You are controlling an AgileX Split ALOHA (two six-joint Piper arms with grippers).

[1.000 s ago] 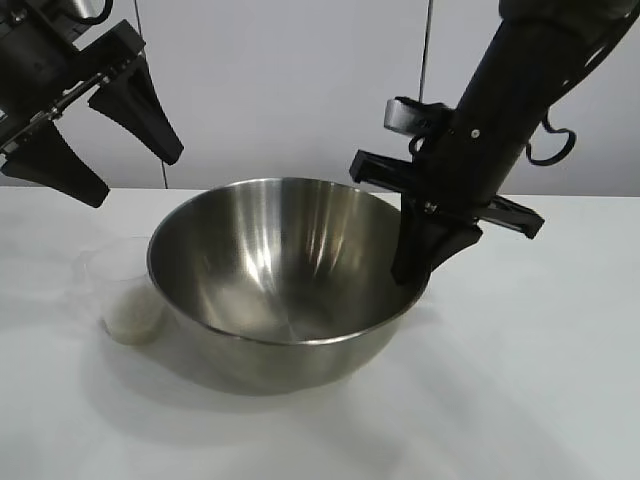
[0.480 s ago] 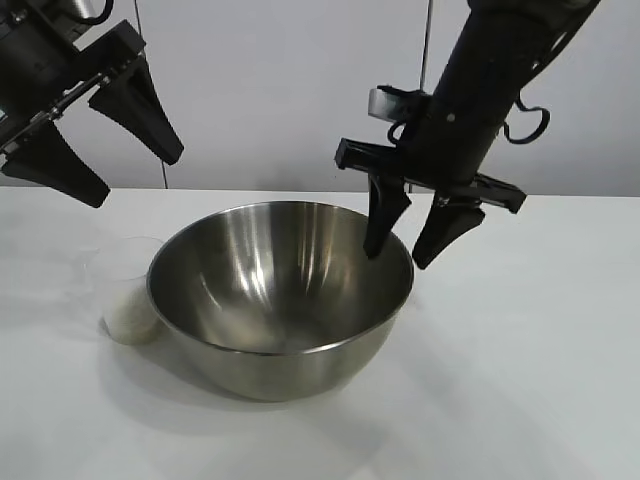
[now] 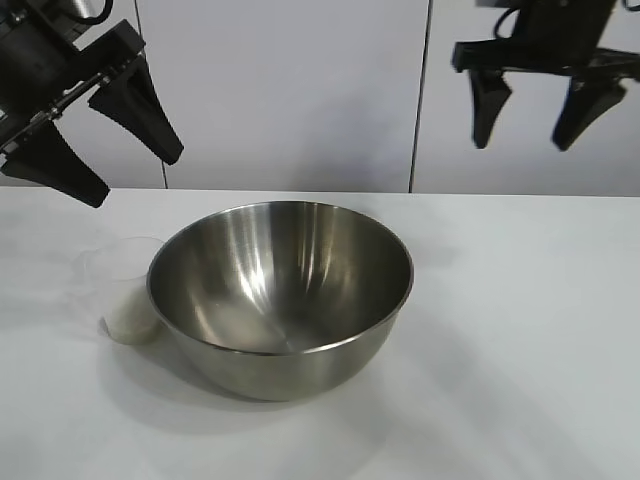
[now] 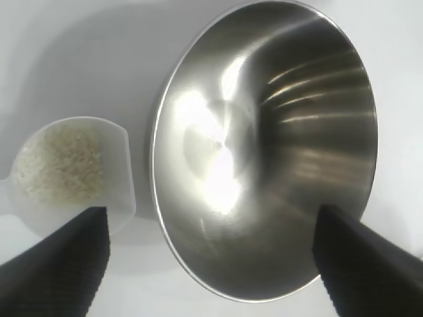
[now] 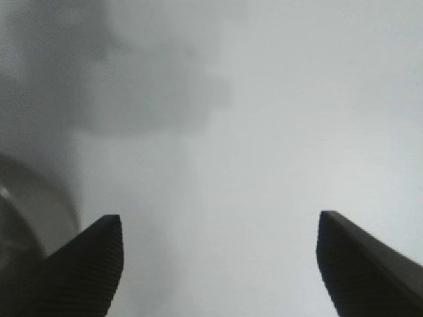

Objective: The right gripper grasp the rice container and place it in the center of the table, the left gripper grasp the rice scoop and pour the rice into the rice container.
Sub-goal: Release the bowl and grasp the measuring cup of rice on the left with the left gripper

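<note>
The rice container (image 3: 280, 295), a wide polished steel bowl, stands upright on the white table (image 3: 520, 330) at the centre of the exterior frame, slightly left of the middle; nothing is touching it and its interior shows only reflections. Just beside its rim, at the centre left of that frame, sits the rice scoop (image 3: 125, 295), a small translucent plastic cup, upright on the tabletop and not held. The rice (image 4: 59, 164) lies as a pale heap of grains inside the scoop, seen from above in the left wrist view, where a narrow strip of table shows between scoop and bowl. The left gripper (image 3: 95, 150) hangs at the upper left of the exterior frame, above and well apart from the scoop, its two tapered fingers spread wide and empty, angled downward toward the table. In its own wrist view the two fingertips (image 4: 66, 264) sit at the lower corners with the bowl lying mostly between them farther off and the scoop at the left, beyond the left fingertip. The right gripper (image 3: 535, 120) is at the upper right of the exterior frame, high over the table and well apart from the bowl, fingers parted and carrying nothing. Its wrist view shows bare tabletop between the fingertips (image 5: 86, 267), with a sliver of the bowl's rim at the lower left edge.
</note>
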